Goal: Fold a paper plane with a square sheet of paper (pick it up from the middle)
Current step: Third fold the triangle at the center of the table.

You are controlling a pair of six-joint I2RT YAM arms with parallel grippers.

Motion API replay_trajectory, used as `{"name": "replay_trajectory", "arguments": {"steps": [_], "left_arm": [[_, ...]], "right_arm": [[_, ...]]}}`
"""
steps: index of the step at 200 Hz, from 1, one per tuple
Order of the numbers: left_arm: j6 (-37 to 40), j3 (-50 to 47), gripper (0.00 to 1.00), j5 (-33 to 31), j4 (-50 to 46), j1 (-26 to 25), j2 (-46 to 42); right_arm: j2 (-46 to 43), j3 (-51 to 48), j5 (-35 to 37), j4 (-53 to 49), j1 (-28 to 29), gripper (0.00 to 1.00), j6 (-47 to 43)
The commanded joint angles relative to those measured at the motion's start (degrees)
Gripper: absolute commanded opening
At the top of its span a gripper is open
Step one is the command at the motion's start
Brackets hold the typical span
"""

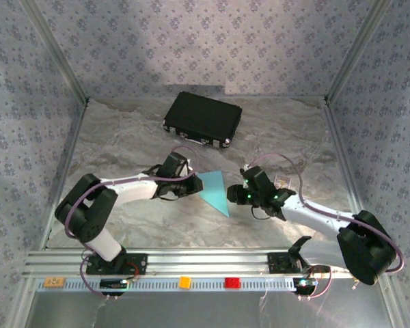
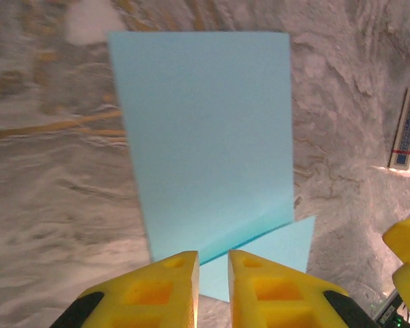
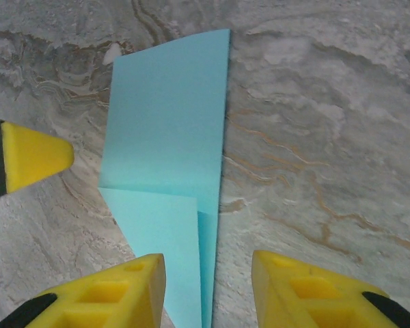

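Blue paper, part-folded, sits flat on the worktop nearside of the black case, my left end effector barely apart at its edge, right end effector gaping astride it, presumably for creasing.

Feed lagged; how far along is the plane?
Done: the light blue paper carries first folds, tapering to a point. In hand: it lies flat, the open right hand over one end, the left hand narrowly parted over the other. Left: the slim dart with centre crease.
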Motion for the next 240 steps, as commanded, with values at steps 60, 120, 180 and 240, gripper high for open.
{"name": "replay_trajectory", "arguments": {"steps": [60, 120, 180, 240], "left_arm": [[1.64, -3.78, 0.29, 3.24, 1.76, 5.88, -3.95], [-0.36, -4.4, 0.4, 8.1, 5.16, 6.52, -1.45], [-1.26, -3.44, 0.4, 11.0, 6.32, 6.51, 1.73], [-1.68, -2.58, 0.4, 12.03, 5.72, 6.49, 3.07]], "right_arm": [[6.66, 2.58, -1.16, 1.86, -1.53, 0.4, 2.77], [11.3, 3.43, -7.54, 7.77, -2.61, 0.4, 3.45], [15.38, 3.88, -10.89, 10.45, -4.11, 0.35, 3.04], [17.19, 2.96, -14.37, 13.68, -5.22, 0.23, 3.39]]}}
